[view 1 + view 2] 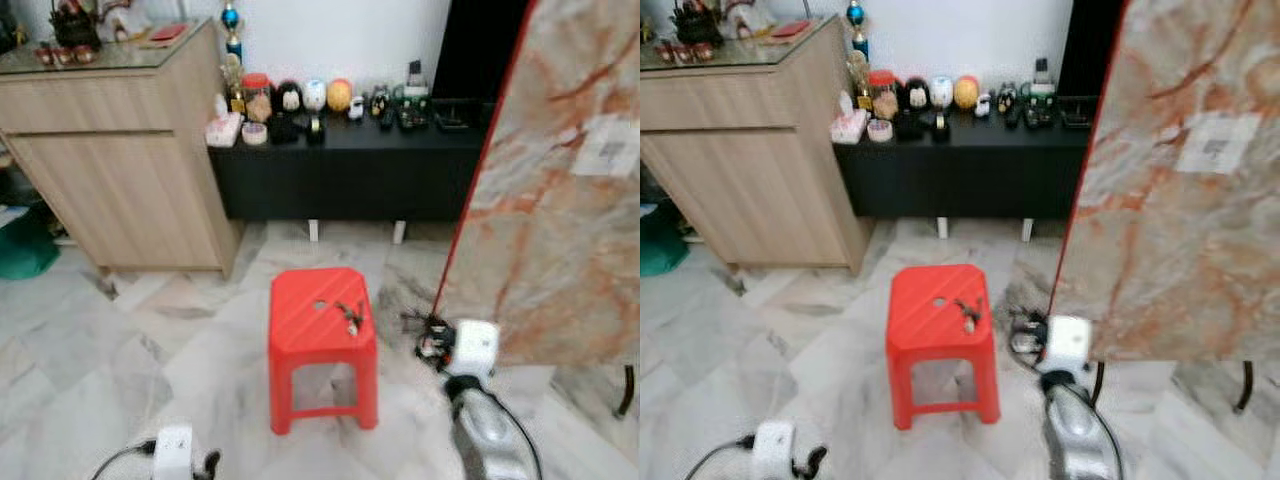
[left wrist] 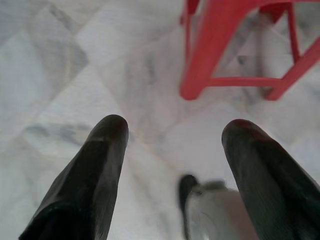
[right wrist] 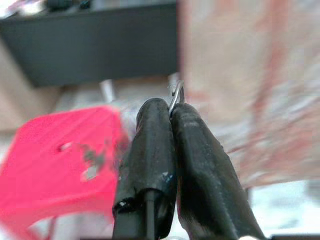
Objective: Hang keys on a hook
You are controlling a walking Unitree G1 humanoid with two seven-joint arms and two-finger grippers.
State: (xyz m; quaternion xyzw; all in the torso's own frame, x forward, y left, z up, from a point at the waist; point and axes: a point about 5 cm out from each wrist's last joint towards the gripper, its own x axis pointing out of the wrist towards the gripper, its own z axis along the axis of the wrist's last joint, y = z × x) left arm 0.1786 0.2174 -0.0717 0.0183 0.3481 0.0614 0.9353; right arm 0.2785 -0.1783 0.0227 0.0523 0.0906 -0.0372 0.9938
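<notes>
Marble floor (image 1: 150, 370) spreads through a living room, with a black low cabinet (image 1: 350, 170) against the far wall. Raised beside the room's marble-patterned panel (image 1: 560, 200), the right gripper (image 3: 172, 112) has its two black fingers pressed together on a thin metal hook (image 3: 177, 94) that pokes out at the tips. Low near the floor hangs the left gripper (image 2: 172, 132), its fingers spread apart and holding nothing. Just ahead stands a red plastic stool (image 1: 322, 340), and a small bunch of keys (image 1: 350, 317) lies on its seat. Judging from this, the task is at an early stage: the keys must still be hung.
</notes>
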